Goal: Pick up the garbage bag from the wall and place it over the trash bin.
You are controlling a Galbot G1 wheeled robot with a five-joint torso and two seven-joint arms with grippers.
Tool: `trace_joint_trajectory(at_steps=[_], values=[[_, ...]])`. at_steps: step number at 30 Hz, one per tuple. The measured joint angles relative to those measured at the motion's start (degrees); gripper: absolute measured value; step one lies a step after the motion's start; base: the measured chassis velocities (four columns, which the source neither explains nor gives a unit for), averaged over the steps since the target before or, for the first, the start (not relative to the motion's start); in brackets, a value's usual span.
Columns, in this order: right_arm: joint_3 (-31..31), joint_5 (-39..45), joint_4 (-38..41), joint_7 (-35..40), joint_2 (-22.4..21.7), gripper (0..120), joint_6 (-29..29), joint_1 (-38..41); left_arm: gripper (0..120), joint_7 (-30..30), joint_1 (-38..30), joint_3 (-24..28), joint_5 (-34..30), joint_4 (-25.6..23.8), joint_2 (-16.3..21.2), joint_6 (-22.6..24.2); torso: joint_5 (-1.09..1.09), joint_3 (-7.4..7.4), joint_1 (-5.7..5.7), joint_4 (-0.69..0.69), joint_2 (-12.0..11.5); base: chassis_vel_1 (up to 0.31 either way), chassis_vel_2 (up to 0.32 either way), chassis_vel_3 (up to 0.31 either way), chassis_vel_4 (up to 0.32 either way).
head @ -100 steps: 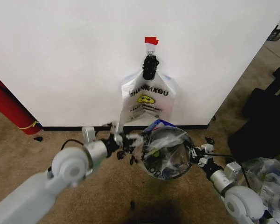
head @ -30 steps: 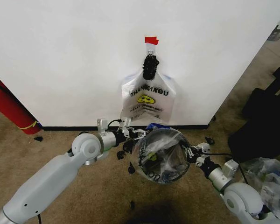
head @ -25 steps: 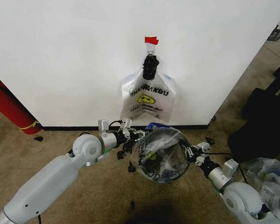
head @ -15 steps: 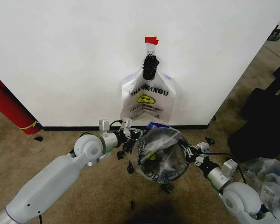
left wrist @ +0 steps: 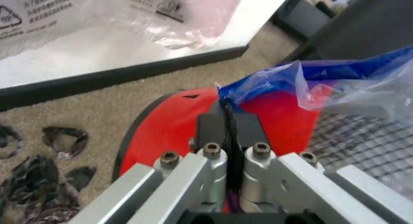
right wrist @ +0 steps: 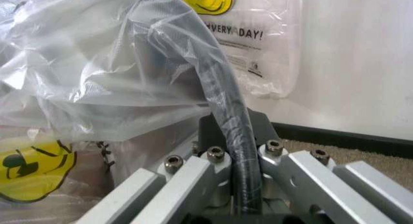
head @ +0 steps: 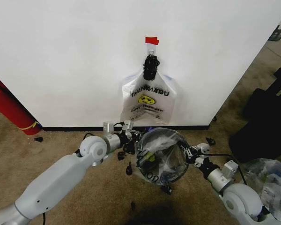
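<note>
The garbage bag [head: 161, 152] was already draped over the trash bin [left wrist: 193, 122] below the wall. The left end effector [left wrist: 228, 132] pinched its blue edge at the rim; the right end effector [right wrist: 233, 137] clamped the rim opposite. Only seating the bag remained.

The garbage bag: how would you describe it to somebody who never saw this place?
Below the smiley bag hanging on the white wall, the trash bin stands on the carpet. The garbage bag is pulled over it: see-through and blue-edged, not white and flat.
</note>
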Motion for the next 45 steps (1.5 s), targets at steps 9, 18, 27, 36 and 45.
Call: trace_joint_trajectory(at_steps=[9, 18, 27, 36, 45], values=[[-0.21, 0.03, -0.52, 0.61, 1.12, 0, 0.02, 0.28, 21, -1.7, 2.15, -2.85, 1.61, -3.5, 0.41, 1.67, 0.0, 0.0, 0.0, 0.0, 0.0, 0.0, 0.0, 0.0, 0.0], [-1.03, 1.29, -1.49, 3.03, 5.0, 0, -0.52, 0.66, 54, -6.98, 5.73, -6.15, 3.01, -10.26, 5.23, 2.78, -0.01, 0.0, 0.0, 0.0, 0.0, 0.0, 0.0, 0.0, 0.0], [-1.38, 3.6, 0.33, 12.43, 10.45, 0, -2.04, -0.77, 88, -22.1, 11.48, -12.5, 3.3, -15.76, 6.41, -3.47, -0.01, 0.0, -0.01, 0.02, 0.0, 0.0, 0.0, 0.0, 0.0], [-0.76, 5.01, 2.86, 20.43, 16.09, 0, -1.56, -3.63, 82, -26.4, 21.41, -17.9, 3.89, -26.91, 8.01, -6.15, -0.01, -0.01, -0.01, 0.05, 0.0, 0.0, 0.0, 0.0, 0.0], [-0.7, -2.35, 4.77, 24.5, 20.28, 0, 2.74, -6.58, 47, -31.97, 27.91, -16.24, 8.15, -36.15, 0.29, 1.5, -0.02, 0.0, -0.01, 0.01, 0.01, 0.0, 0.0, 0.0, 0.0]])
